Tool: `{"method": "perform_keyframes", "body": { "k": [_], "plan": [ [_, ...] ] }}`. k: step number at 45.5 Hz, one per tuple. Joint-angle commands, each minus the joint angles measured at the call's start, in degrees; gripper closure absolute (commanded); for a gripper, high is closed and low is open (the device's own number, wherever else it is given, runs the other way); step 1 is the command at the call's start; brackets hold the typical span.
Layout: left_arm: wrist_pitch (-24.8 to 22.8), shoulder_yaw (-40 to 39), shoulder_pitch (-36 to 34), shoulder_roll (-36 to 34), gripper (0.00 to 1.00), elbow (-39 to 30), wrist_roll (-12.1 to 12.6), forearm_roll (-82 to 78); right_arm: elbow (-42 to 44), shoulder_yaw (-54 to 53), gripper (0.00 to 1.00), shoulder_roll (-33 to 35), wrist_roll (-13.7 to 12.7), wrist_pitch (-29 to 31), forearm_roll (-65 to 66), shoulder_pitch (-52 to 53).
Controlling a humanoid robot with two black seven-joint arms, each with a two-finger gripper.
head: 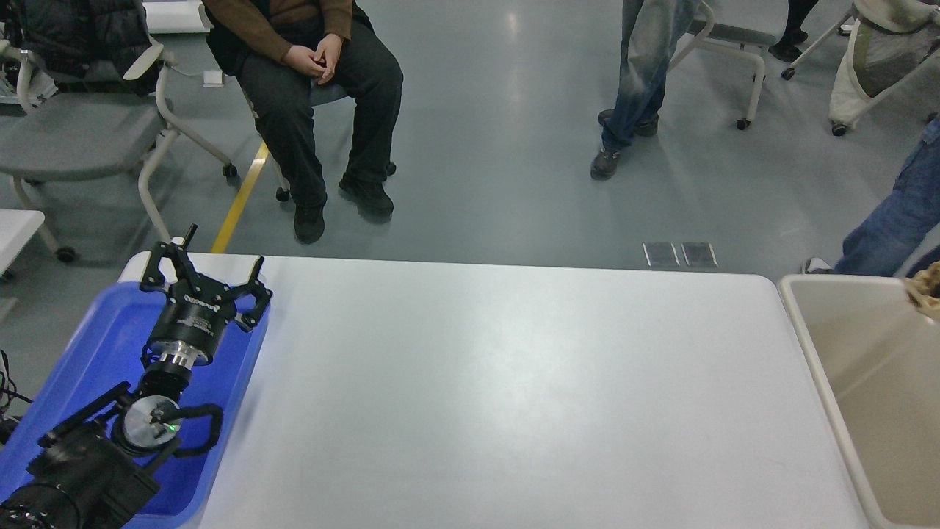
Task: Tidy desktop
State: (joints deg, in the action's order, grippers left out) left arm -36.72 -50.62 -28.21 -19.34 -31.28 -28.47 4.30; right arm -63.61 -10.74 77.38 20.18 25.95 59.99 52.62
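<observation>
The white desktop (514, 382) fills the middle of the head view and nothing lies on it. My left gripper (205, 273) is open and empty, held over the far end of the blue tray (95, 345). A crumpled beige paper ball (927, 289) shows at the right edge of the view, over the far part of the beige bin (859, 353). It is cut off by the frame. My right gripper is out of view, so what holds the ball is hidden.
The blue tray sits at the desktop's left end, the beige bin at its right end. Beyond the far edge a seated person (308, 81), chairs (81, 125) and a standing person's legs (639, 73) are on the grey floor.
</observation>
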Motion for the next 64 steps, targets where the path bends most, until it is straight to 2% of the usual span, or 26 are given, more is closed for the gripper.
{"method": "perform_keyframes", "body": {
  "k": [1, 7, 10, 18, 24, 32, 36, 43, 50, 64],
  "plan": [
    [-0.02, 0.0, 0.0, 0.0, 0.0, -0.01, 0.0, 0.01, 22.2, -0.69, 1.0, -8.99, -0.14, -1.25, -4.78, -0.41],
    [-0.02, -0.09, 0.0, 0.0, 0.0, -0.01, 0.0, 0.01, 32.84, 1.16, 1.0, -16.55, -0.75, -6.25, -14.01, -3.31],
    [0.07, 0.0, 0.0, 0.0, 0.0, -0.01, 0.0, 0.01, 37.41, 1.78, 1.0, -20.42, -2.07, -8.63, -18.76, -4.8],
    [0.07, 0.0, 0.0, 0.0, 0.0, -0.01, 0.0, 0.01, 50.5, 1.78, 1.0, -32.02, -6.99, -14.34, -30.71, -7.97],
    [0.07, 0.0, 0.0, 0.0, 0.0, -0.01, 0.0, 0.01, 57.36, 1.69, 1.0, -39.58, -12.69, -18.21, -40.73, -8.76],
    [0.07, 0.0, 0.0, 0.0, 0.0, -0.01, 0.0, 0.01, 58.43, 1.16, 1.0, -44.68, -22.45, -27.08, -54.44, -9.73],
    [0.07, 0.0, -0.09, 0.0, 0.0, -0.01, 0.0, 0.01, 58.43, 1.08, 1.0, -47.14, -25.71, -30.25, -58.84, -9.82],
    [0.07, 0.0, 0.0, 0.0, 0.0, -0.01, 0.0, 0.01, 58.08, 0.46, 1.0, -49.78, -28.78, -34.21, -64.47, -10.08],
    [0.07, 0.0, 0.0, 0.0, 0.0, -0.01, 0.0, 0.01, 58.08, -1.21, 1.0, -50.84, -32.04, -34.74, -67.46, -10.26],
    [0.07, 0.0, -0.09, 0.0, 0.0, -0.01, 0.0, 0.01, 58.08, -9.03, 1.0, -51.63, -34.5, -34.74, -68.25, -10.26]
  ]
}}
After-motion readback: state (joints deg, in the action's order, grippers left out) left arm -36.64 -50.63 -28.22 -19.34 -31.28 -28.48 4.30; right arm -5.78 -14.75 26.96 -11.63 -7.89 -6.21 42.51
